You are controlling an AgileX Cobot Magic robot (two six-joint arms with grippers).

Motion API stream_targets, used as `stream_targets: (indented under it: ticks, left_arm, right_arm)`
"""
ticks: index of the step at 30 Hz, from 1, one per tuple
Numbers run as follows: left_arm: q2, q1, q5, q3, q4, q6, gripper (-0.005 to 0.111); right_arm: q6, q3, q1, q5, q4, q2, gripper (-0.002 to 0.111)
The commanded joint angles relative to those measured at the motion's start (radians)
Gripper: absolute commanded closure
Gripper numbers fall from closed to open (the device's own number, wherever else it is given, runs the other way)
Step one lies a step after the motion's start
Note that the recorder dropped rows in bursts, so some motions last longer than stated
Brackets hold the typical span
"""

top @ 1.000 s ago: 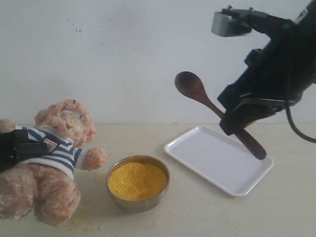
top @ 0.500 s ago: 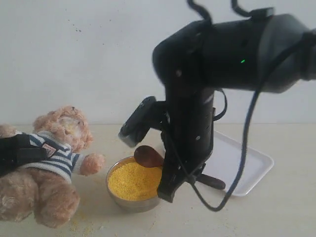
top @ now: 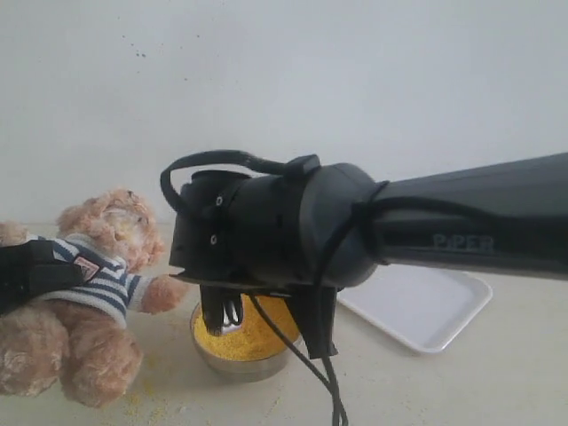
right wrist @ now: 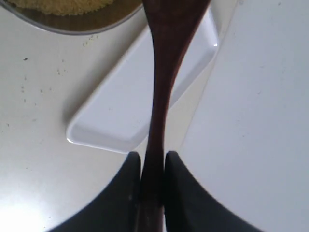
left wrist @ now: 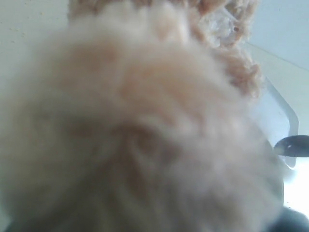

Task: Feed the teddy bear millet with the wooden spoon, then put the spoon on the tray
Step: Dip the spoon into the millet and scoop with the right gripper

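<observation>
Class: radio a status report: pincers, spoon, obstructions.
Right pincer shut on wooden spoon, aimed at millet. Left pincer shut on teddy bear. Right arm hides spoon tip.

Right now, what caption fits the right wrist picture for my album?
The pincer grips the wooden spoon, tray and millet beyond.

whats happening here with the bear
The right gripper has its fingers shut on the handle of the wooden spoon, which reaches toward the steel bowl of millet; the arm hides whether it is scooping. The left gripper holds the teddy bear by its body beside the bowl. The white tray lies nearby, without the spoon.
</observation>
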Motion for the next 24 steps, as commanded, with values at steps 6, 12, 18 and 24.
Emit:
stream_targets:
  ticks: [6, 12, 18, 24]
  left_arm:
    - [0.001, 0.001, 0.030, -0.006, -0.020, 0.004, 0.103]
    - [0.001, 0.001, 0.030, -0.006, -0.020, 0.004, 0.103]
    - [0.001, 0.001, 0.030, -0.006, -0.020, 0.004, 0.103]
    - [0.001, 0.001, 0.044, -0.006, -0.020, 0.004, 0.103]
  right_arm:
    - [-0.112, -0.005, 0.011, -0.050, 0.013, 0.041, 0.109]
    - [-0.133, -0.005, 0.011, -0.048, 0.038, 0.071, 0.109]
    - [-0.173, -0.005, 0.011, -0.054, 0.102, 0.075, 0.109]
    - [-0.168, -0.005, 0.011, -0.054, 0.140, 0.075, 0.109]
